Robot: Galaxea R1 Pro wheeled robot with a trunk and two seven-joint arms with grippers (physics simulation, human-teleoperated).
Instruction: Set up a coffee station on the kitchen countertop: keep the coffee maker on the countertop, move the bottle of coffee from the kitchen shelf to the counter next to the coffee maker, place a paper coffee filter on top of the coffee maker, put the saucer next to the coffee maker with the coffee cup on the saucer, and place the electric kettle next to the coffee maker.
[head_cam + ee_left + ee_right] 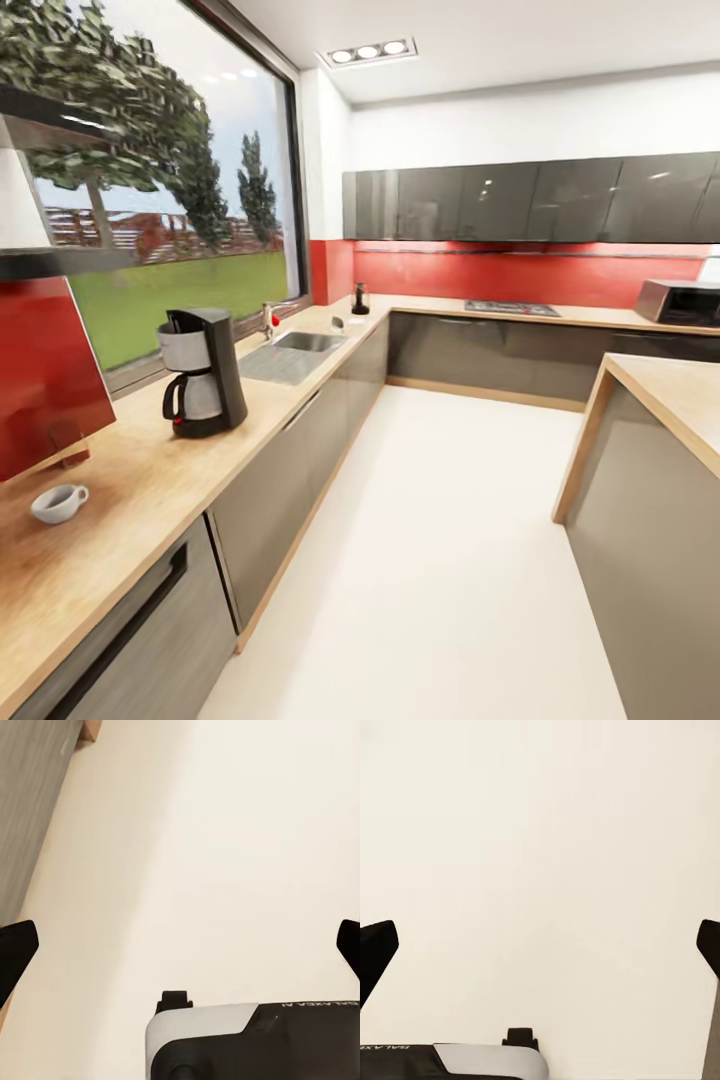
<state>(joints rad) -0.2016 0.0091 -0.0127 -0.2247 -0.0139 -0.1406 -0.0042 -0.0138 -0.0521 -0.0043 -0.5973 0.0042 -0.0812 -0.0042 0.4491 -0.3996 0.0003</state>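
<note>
While I am rolling along the kitchen aisle, the coffee maker (203, 372) is standing upright on the kitchen countertop (130, 500) to my left, below the big window and nearer to me than the steel sink (300, 345). The coffee cup (58, 503) is sitting on the bare worktop nearer still, well apart from the machine, with no saucer under it. A small dark object (360, 298) is standing in the far corner of the counter; I cannot tell from here what it is. My left gripper (180, 945) and right gripper (540, 945) are both hanging over the pale floor (225, 855) with their jaws spread wide apart and nothing between them, the left one close to a grey cabinet front (30, 795). I am judging the cup to be light, stiff and breakable, with a smooth glazed wall that could slip; pinching across its rim, or closing on the loop handle facing right, looks like the safest hold, with a gentle squeeze. I am expecting the coffee maker to be heavier and top-heavy, its carafe silvery and steel-like, but it is already where the task wants it, so I am planning to leave it alone and work carefully around it to avoid a knock.
</note>
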